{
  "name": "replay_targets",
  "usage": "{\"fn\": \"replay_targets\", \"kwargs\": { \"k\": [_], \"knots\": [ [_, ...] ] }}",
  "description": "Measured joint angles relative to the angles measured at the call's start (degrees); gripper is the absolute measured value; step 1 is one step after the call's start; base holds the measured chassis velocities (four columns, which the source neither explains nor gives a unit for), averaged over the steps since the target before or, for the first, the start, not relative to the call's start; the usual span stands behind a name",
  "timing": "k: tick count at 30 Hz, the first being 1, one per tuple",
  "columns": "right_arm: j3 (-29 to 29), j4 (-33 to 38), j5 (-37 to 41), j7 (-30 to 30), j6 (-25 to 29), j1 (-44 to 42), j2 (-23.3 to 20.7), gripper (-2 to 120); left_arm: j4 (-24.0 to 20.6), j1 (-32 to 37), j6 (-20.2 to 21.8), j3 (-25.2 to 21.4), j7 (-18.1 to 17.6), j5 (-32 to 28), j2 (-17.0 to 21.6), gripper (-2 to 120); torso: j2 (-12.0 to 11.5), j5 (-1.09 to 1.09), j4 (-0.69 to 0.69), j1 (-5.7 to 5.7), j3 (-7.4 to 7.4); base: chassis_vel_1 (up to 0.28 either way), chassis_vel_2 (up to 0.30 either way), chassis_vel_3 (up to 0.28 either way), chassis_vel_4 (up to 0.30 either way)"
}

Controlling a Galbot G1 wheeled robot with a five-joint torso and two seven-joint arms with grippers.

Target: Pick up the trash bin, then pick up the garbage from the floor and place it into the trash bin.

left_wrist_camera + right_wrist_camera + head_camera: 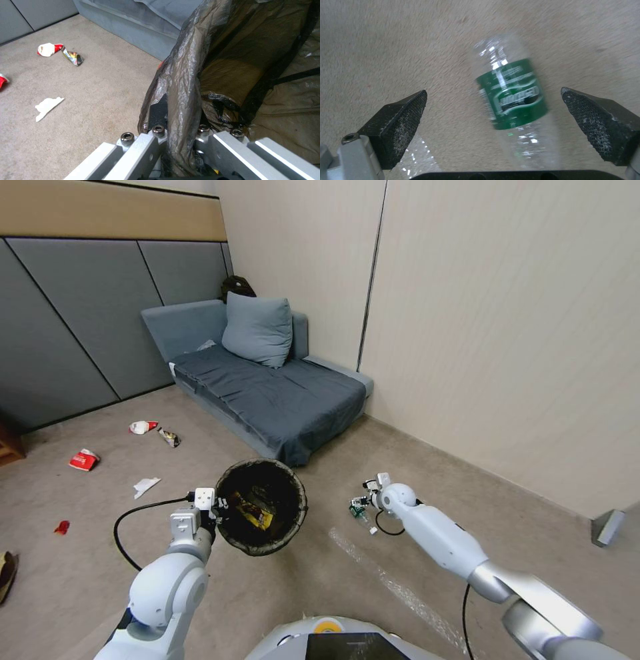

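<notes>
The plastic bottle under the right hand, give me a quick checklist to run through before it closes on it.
1. Right hand open wide: ok, both pads apart.
2. Plastic bottle between the pads: ok, it lies on the carpet in the gap, touching neither.
3. Bottle centred: not ok, it sits nearer one pad and lies at a slant.
4. Hand low enough to grip: cannot tell.
5. Left hand holding the trash bin: ok, clamped on the rim and liner, bin raised beside the bottle's spot.
6. Room in the bin: ok, the head view shows a yellow wrapper at the bottom and space above.
</notes>
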Motion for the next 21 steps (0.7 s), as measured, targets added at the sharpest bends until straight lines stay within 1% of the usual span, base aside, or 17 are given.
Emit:
{"fn": "replay_targets", "kwargs": {
  "k": [3,6,7,9,10,12,16,21],
  "knots": [
    [0.05,-1.64,-1.05,-0.38,0.01,-0.03,1.29,100,0.0,0.16,0.0,0.01,0.13,0.18,-0.29,0,0.0,0.02,0.0,0.0,0.0,0.0,0.0,0.0,0.0],
    [0.16,-2.73,-1.72,-0.47,0.03,-0.17,2.24,100,0.0,0.15,0.0,-0.01,0.18,0.23,-0.38,0,0.0,-0.02,0.0,0.0,0.0,0.0,0.0,0.0,0.0],
    [0.2,-3.39,-2.05,-0.71,0.03,-0.26,2.74,100,0.0,0.09,0.0,-0.01,0.22,0.23,-0.41,0,0.0,0.02,-0.01,0.0,0.0,0.0,0.0,0.0,0.0],
    [0.38,-4.37,-2.8,-0.99,0.03,-0.3,3.38,100,0.03,0.0,0.0,-0.01,0.22,0.23,-0.47,0,0.0,0.01,-0.01,0.0,0.0,0.0,0.0,0.0,0.0],
    [0.72,-5.41,-3.66,-1.28,0.03,-0.31,4.05,100,0.09,-0.07,0.0,-0.02,0.22,0.25,-0.56,0,0.0,-0.01,-0.01,0.0,0.0,0.0,0.0,0.0,0.0],
    [1.48,-7.75,-5.56,-1.98,0.04,-0.31,5.36,100,0.19,-0.1,0.0,-0.02,0.36,0.31,-0.67,0,0.0,0.02,0.0,0.0,0.0,0.0,0.0,0.0,0.0],
    [2.33,-10.34,-8.12,-3.09,0.1,-0.23,5.99,100,0.2,0.07,0.0,-0.38,0.52,0.38,-0.56,0,0.0,0.01,0.0,0.0,0.0,0.0,0.0,0.0,0.0],
    [2.48,-10.58,-8.91,-3.54,0.35,-0.22,5.26,100,0.21,0.15,0.0,-0.57,0.56,0.47,-0.66,0,0.0,0.0,-0.01,0.0,0.0,0.0,0.0,0.0,0.0]
  ]
}}
